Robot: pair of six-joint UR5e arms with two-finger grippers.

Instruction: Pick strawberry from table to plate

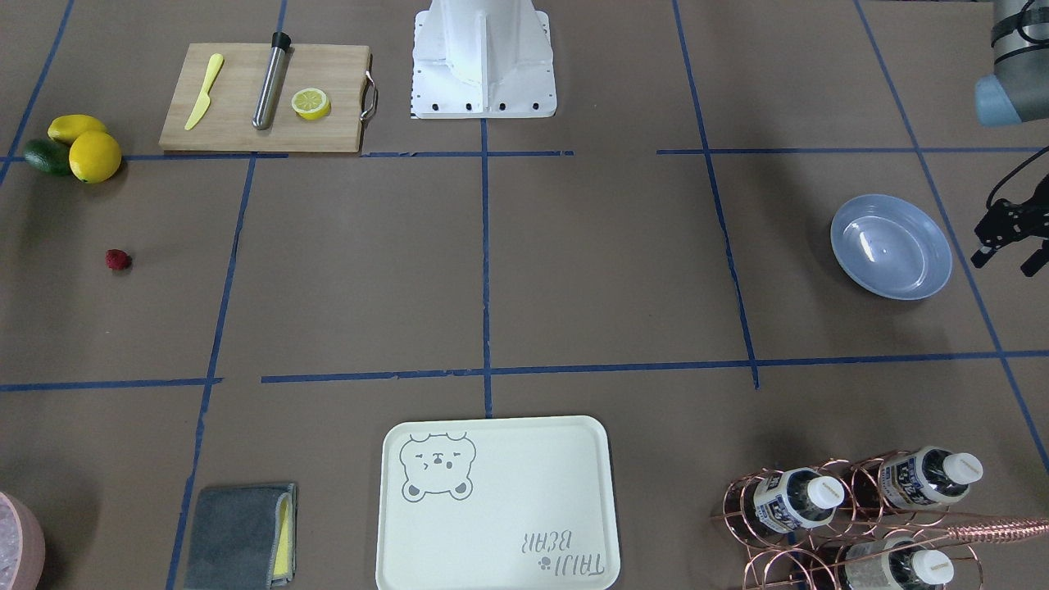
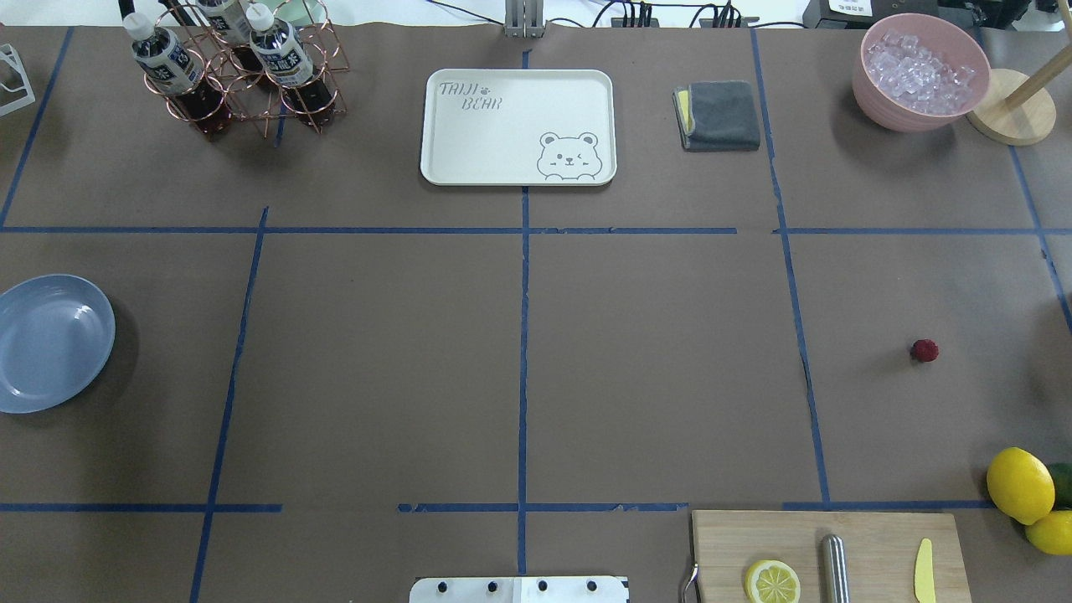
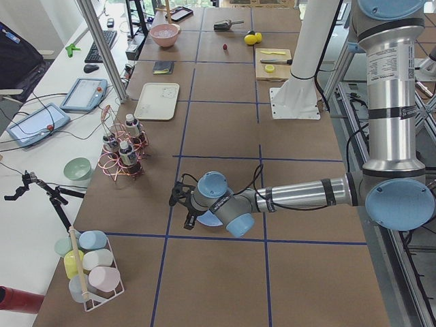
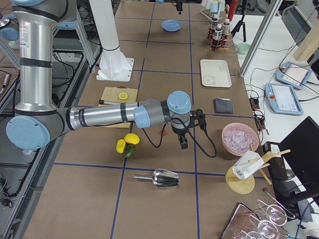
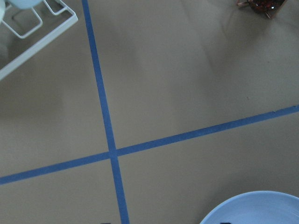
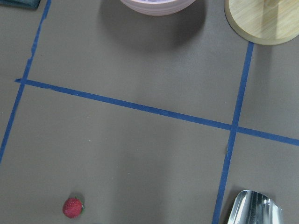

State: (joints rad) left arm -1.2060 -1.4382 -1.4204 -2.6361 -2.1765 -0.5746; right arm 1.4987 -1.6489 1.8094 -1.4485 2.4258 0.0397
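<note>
The strawberry (image 1: 118, 260) (image 2: 925, 350), small and dark red, lies alone on the brown table (image 2: 653, 368) on the robot's right side. In the right wrist view the strawberry (image 6: 73, 207) sits at the lower left, and no fingers show there. My right gripper (image 4: 182, 144) hangs above the table close to the berry; it is open. The pale blue plate (image 1: 892, 246) (image 2: 50, 342) rests empty at the far left side. My left gripper (image 1: 1006, 260) hovers just beside the plate, open and holding nothing.
A cutting board (image 2: 825, 553) with a lemon half, steel rod and yellow knife sits near the base. Lemons (image 2: 1020, 484) lie at the right edge. The bear tray (image 2: 517, 126), bottle rack (image 2: 239, 71), grey cloth (image 2: 718, 115) and pink ice bowl (image 2: 919, 71) line the far side.
</note>
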